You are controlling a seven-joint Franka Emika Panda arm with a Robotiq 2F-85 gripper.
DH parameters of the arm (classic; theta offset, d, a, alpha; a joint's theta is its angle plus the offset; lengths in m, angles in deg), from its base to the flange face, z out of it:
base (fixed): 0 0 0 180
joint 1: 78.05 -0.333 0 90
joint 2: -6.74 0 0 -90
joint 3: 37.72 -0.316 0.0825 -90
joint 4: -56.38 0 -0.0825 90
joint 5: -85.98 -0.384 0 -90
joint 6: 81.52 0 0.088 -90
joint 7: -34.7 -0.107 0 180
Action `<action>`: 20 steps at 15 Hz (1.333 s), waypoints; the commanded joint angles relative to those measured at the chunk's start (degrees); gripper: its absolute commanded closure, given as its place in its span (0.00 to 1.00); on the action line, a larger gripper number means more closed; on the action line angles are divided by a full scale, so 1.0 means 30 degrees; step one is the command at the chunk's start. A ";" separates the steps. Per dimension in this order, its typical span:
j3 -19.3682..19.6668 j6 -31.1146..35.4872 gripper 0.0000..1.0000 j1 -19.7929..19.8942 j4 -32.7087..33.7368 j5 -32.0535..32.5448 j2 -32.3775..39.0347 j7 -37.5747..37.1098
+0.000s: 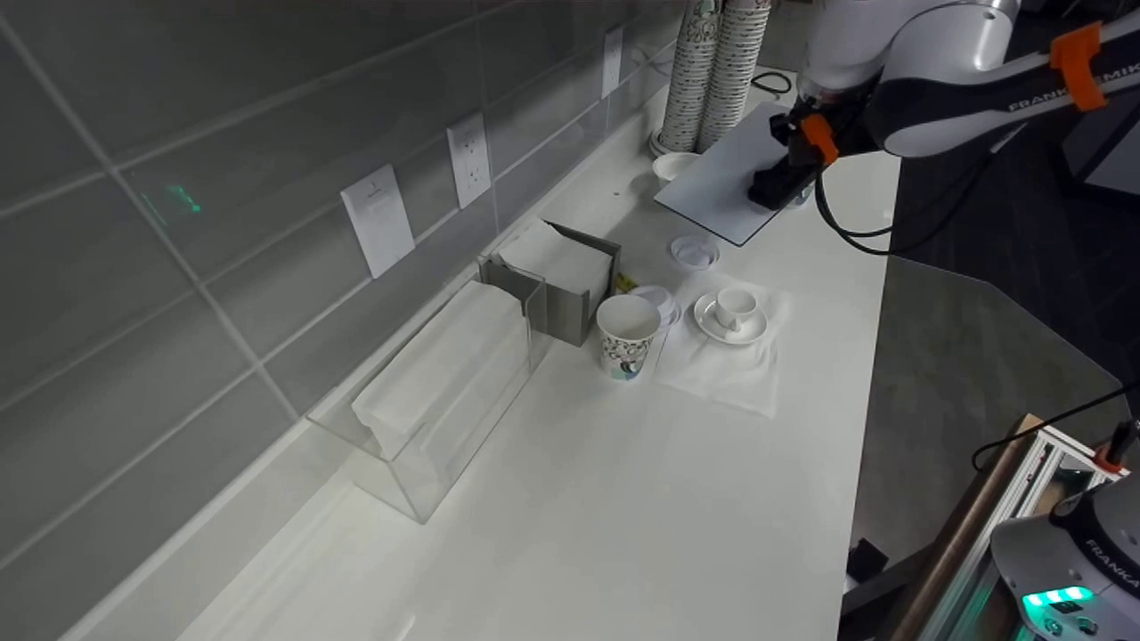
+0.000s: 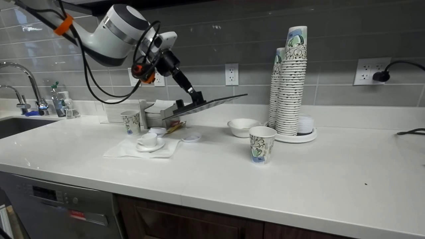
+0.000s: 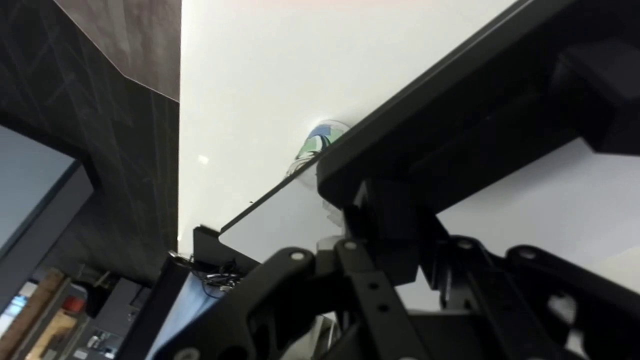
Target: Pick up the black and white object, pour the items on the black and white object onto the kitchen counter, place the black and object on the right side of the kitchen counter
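A wall of shiny grey tiles (image 2: 206, 46) has pale lines. White plastic sockets (image 2: 231, 74) sit on it, and a round black plug (image 2: 381, 76) is in one. A tall, bendy silver tap (image 2: 42, 105) stands by a dark sink (image 2: 20, 126). A grey metal dishwasher (image 2: 63, 209) is next to brown wooden cupboards (image 2: 189, 220). The floor (image 1: 966, 347) is dark grey.

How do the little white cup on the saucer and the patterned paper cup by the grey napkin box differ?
The white cup is plain; the paper cup is printed with dark swirls. The white cup is squat with a handle; the paper cup is taller and shows none. The white cup sits on a saucer, the paper cup directly on the counter. Both stand upright with open tops.
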 commanded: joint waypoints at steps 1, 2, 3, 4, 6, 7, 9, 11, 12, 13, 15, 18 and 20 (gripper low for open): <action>-0.0596 -0.0587 0.93 0.0519 -0.0898 -0.0868 -0.1449 -0.2794; -0.0694 -0.0747 0.93 0.0542 -0.0937 -0.1030 -0.1468 -0.3667; -0.0852 -0.1180 0.93 0.0516 -0.0852 -0.1275 -0.1387 -0.4542; -0.0994 -0.1694 0.93 0.0493 -0.0781 -0.1573 -0.1309 -0.5326; -0.1241 -0.2385 0.93 0.0509 -0.0676 -0.1857 -0.1227 -0.7096; -0.1359 -0.2785 0.93 0.0510 -0.0626 -0.1935 -0.1228 -0.7951; -0.1468 -0.3575 0.93 0.0541 -0.0583 -0.2215 -0.1215 -0.9526; -0.1386 -0.4046 0.93 0.0649 -0.0652 -0.2575 -0.1310 -1.0911; -0.1318 -0.4283 0.93 0.0724 -0.0643 -0.2764 -0.1309 -1.1528; -0.1268 -0.4501 0.93 0.0802 -0.0635 -0.2894 -0.1255 -1.2216; -0.1193 -0.4741 0.93 0.0987 -0.0687 -0.3049 -0.1088 -1.3754; -0.1112 -0.4893 0.93 0.1272 -0.0681 -0.3031 -0.0725 -1.6221; -0.1076 -0.4989 0.93 0.1399 -0.0576 -0.3101 -0.0239 -1.7980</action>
